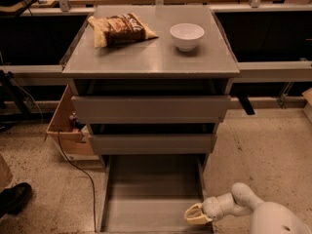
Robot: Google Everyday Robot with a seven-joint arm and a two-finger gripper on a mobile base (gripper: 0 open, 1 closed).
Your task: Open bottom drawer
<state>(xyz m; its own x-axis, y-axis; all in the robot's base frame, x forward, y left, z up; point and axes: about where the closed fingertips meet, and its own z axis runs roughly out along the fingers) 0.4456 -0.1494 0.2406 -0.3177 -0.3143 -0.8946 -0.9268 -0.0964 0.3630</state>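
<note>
The grey drawer cabinet [151,57] stands in the middle of the camera view. Its bottom drawer [151,199] is pulled far out toward me, and its shallow grey tray interior shows empty. The top drawer front [151,108] and the mid-sized drawer front [152,144] below it stand slightly out. My gripper [196,214], with tan fingers on a white arm [243,204], is at the front right corner of the bottom drawer's tray, at its right wall.
A brown snack bag [122,29] and a white bowl [186,35] sit on the cabinet top. A cardboard box [66,126] and a black cable [78,167] lie on the floor to the left. A shoe [14,199] is at the left edge. Benches run behind.
</note>
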